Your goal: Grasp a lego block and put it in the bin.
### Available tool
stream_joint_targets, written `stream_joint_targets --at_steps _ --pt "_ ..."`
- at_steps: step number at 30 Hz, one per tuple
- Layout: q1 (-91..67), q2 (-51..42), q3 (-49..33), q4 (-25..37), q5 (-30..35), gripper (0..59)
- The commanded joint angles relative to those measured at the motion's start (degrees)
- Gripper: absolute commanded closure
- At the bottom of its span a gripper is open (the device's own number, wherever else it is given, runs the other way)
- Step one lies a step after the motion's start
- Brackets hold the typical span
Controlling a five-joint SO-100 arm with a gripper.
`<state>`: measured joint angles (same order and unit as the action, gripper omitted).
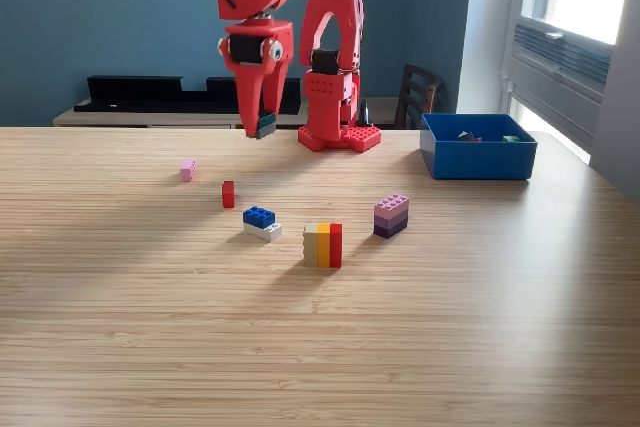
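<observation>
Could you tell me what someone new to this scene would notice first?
The red arm stands at the table's far edge, its tool hanging above the wood with a small dark block at its tip. Bright lego blocks lie scattered mid-table, notably a yellow-orange-red stack and a purple stack. A blue bin sits at the exterior view's right.

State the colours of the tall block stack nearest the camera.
The block stack shows tan, orange and red side by side, seen in the exterior view.
</observation>
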<state>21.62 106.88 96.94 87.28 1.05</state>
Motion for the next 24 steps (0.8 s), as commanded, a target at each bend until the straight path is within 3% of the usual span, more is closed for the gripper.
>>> stream_joint_targets --at_steps 1,5,9,24 --pt "-20.9 2.0 -12.1 4.4 5.3 58.6" --pt "-37.5 1.8 -13.4 4.7 7.4 58.6" --pt "-51.1 0.2 -13.2 4.7 5.0 58.6" --pt "-81.6 -19.8 -15.2 7.7 -0.5 58.6"
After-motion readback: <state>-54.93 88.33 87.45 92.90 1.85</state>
